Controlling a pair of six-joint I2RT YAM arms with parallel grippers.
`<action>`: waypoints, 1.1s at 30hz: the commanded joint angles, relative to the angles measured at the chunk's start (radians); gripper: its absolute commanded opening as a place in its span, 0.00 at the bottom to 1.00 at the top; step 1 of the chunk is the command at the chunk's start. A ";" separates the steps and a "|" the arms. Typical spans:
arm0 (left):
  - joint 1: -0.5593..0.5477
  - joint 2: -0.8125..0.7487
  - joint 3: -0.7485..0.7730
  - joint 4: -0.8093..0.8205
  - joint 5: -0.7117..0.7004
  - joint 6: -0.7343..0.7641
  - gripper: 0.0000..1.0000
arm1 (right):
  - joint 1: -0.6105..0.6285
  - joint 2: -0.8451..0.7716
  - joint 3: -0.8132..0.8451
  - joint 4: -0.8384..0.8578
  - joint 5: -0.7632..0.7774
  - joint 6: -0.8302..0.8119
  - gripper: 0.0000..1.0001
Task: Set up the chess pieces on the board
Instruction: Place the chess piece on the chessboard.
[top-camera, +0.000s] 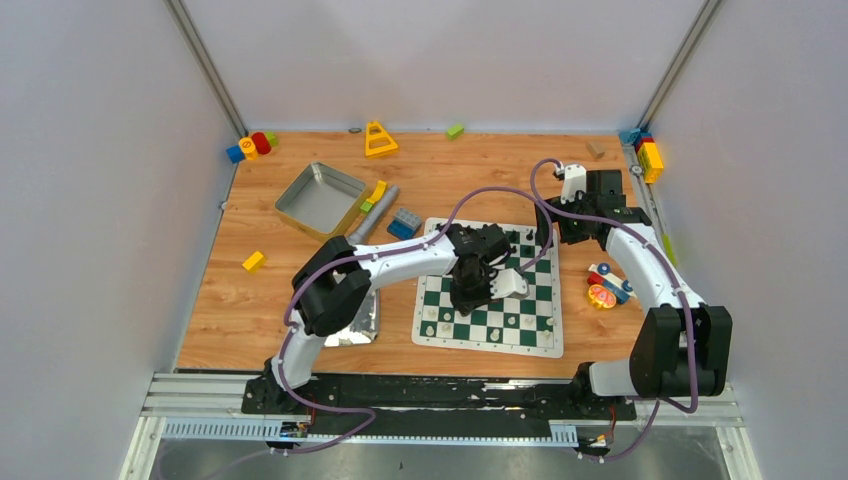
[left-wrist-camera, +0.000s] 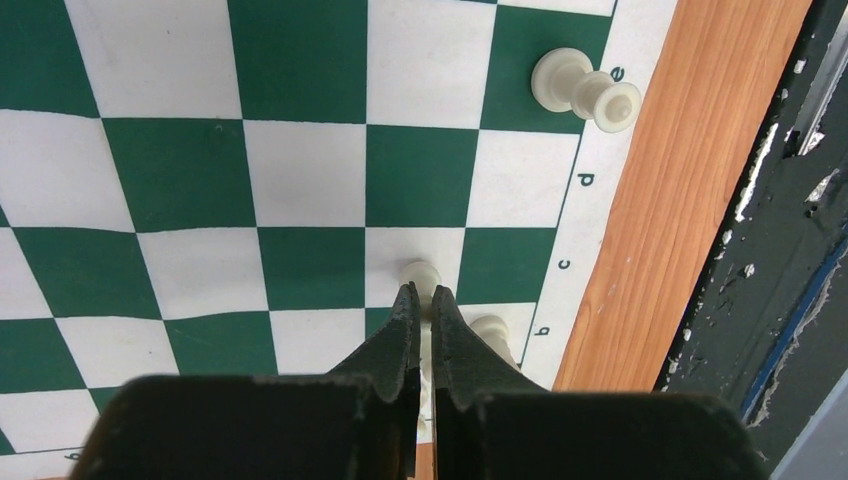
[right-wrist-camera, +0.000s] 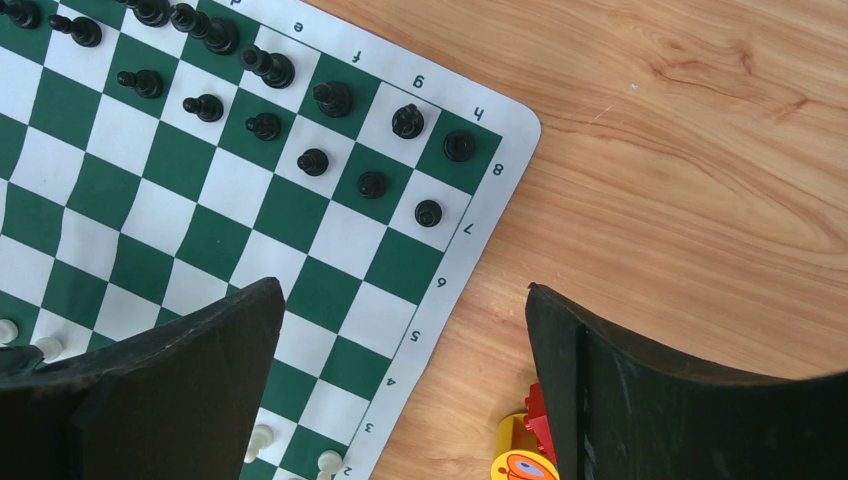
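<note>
Currently the left gripper (left-wrist-camera: 424, 293) is pinched together on nothing, by a cream-white pawn (left-wrist-camera: 420, 272) whose rounded head pokes out just past the fingertips. It is low over the checkered board (left-wrist-camera: 300, 180), near the lettered edge (around the c mark). A second cream pawn (left-wrist-camera: 492, 330) sits just beside the gripper's finger, and a third pawn (left-wrist-camera: 585, 90) is by the letter e. The right gripper (right-wrist-camera: 400, 385) hangs with its jaws wide apart and nothing between them, above the board's numbered border. Two rows of black chessmen (right-wrist-camera: 265, 125) fill the far corner. A yellow and red toy (right-wrist-camera: 522, 458) lies on the wooden table (right-wrist-camera: 680, 150) just off the board.
</note>
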 joint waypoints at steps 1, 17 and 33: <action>-0.007 0.007 0.001 0.015 0.015 0.020 0.05 | -0.003 -0.004 0.038 0.015 -0.002 -0.008 0.92; 0.003 -0.118 -0.019 0.024 -0.024 0.011 0.49 | -0.003 -0.003 0.036 0.013 -0.002 -0.008 0.92; 0.332 -0.491 -0.351 -0.025 -0.069 0.045 0.53 | -0.003 0.005 0.039 0.013 -0.005 -0.004 0.92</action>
